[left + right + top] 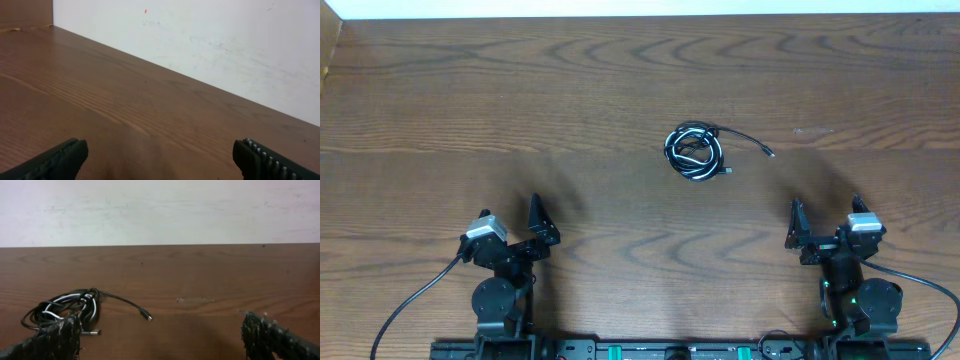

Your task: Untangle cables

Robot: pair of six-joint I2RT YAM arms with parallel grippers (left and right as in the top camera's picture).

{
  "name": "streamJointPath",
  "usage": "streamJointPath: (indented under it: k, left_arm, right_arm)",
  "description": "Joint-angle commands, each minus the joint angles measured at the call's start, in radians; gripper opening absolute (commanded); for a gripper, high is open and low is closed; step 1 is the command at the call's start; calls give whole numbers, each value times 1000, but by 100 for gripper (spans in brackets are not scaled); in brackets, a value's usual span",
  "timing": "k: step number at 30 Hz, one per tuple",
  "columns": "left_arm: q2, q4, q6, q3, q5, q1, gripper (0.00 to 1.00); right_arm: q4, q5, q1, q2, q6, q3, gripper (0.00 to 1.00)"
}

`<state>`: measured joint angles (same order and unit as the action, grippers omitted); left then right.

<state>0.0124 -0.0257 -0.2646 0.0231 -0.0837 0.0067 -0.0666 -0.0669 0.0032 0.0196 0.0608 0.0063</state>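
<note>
From overhead, a dark brown, wood-grained tabletop (520, 100) is seen. The cables (695, 152) are laid just right of its centre as a small round coil of thin black and white cords, with one black strand trailed out to the right and ending in a small plug. The left claw (510, 215) and right claw (826, 212) are spread wide near the front edge, well apart from the coil. In the left wrist view, grained wood is met by a scuffed white wall (200, 40). In the right wrist view, the coil is seen ahead and to the left.
</note>
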Motion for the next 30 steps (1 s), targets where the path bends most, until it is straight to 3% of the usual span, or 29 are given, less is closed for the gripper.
streamJointPath:
  k: [1,25,30]
  left_arm:
    - [-1,-40,9,-19,-13,5,98]
    - [0,-37,10,-19,-16,5,98]
    - [0,24,9,-8,2,5,98]
  right_arm:
    - [-5,8,-6,6,13,-1,99]
    - [-5,8,-6,6,13,-1,99]
    - [-5,8,-6,6,13,-1,99]
